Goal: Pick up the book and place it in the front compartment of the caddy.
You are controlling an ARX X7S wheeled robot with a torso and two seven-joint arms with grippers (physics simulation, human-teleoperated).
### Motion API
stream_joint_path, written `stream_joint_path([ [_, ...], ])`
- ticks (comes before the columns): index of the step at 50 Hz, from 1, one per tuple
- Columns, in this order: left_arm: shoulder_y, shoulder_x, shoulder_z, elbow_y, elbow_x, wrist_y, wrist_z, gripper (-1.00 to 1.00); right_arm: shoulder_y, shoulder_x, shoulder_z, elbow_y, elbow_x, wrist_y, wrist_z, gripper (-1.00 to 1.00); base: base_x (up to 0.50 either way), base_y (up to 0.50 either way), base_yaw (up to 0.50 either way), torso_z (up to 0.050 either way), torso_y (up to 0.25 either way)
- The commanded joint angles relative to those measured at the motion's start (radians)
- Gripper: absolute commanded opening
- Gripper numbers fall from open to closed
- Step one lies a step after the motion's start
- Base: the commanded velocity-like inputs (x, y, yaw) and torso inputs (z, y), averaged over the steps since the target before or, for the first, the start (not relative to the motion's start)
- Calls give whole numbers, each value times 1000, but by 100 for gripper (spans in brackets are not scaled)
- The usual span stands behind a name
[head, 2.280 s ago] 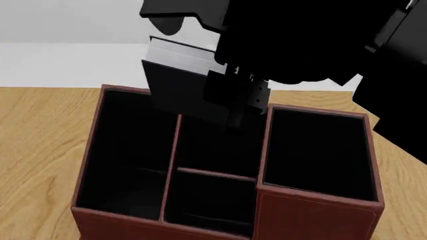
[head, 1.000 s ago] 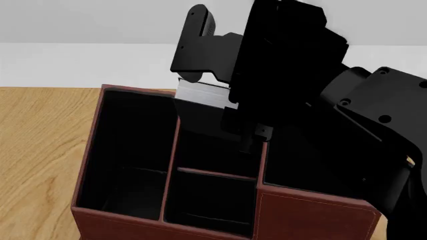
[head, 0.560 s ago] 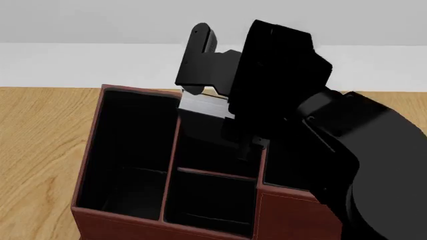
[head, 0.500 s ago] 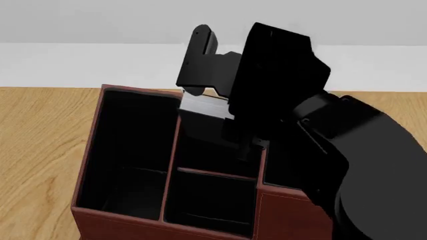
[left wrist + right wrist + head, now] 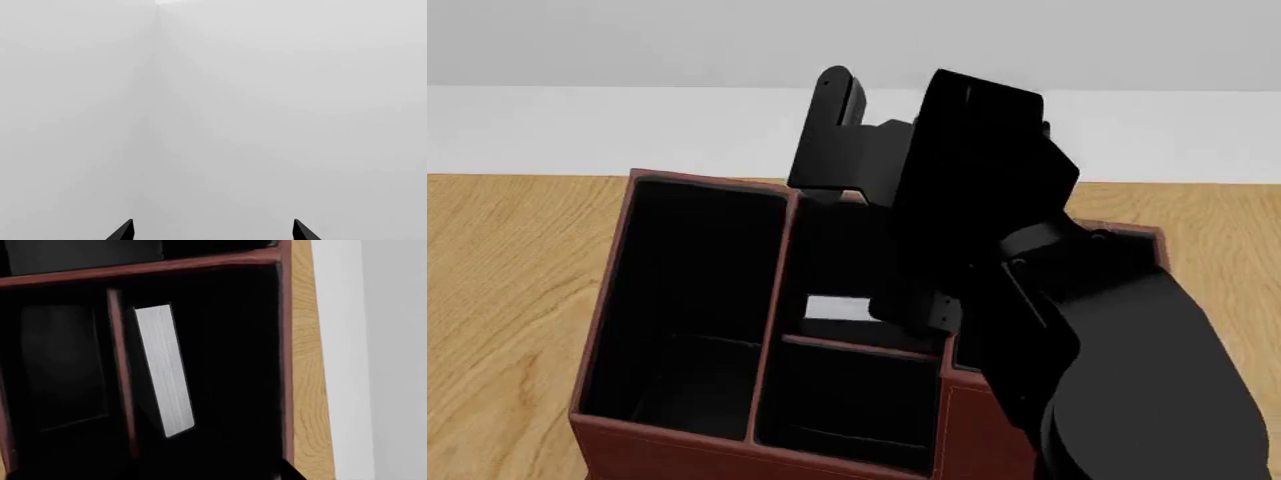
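Note:
The dark red-brown caddy (image 5: 611, 300) stands on the wooden table, close below me. The black book stands inside its middle rear cell, behind the cross divider; only its white edge (image 5: 838, 307) shows in the head view. In the right wrist view the book (image 5: 163, 370) leans against a red divider (image 5: 120, 375), free of any finger. My right gripper (image 5: 861, 235) hangs over that cell with its jaws apart and empty. My left gripper (image 5: 212, 232) is open and faces a blank grey wall; it is out of the head view.
The wooden table (image 5: 507, 280) runs to the left and behind the caddy, with a white wall beyond. My right arm (image 5: 1121, 380) covers the caddy's right cell and front right corner. The caddy's left cell (image 5: 687, 300) and front middle cell (image 5: 847, 395) are dark.
The right gripper lowered the book into the middle rear cell and let go. The book dropped down inside; its white edge now sits low behind the cross divider.

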Motion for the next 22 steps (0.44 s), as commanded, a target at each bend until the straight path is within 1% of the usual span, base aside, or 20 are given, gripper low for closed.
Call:
stream_joint_path([
  [1,4,3,-4,-2,0,2,0,100,-5,-5,45,18,-64,-16,-11,100,0,0,0,0,0],
  [11,0,-3,-15,9,-8,-7,6,100,3,5,56,-18,-75,0,-10,100,0,0,0,0,0],
  [22,-6,1,-27,15,-18,-15,13,100,66,176,77,-493,-35,234,40,100,0,0,0,0,1],
])
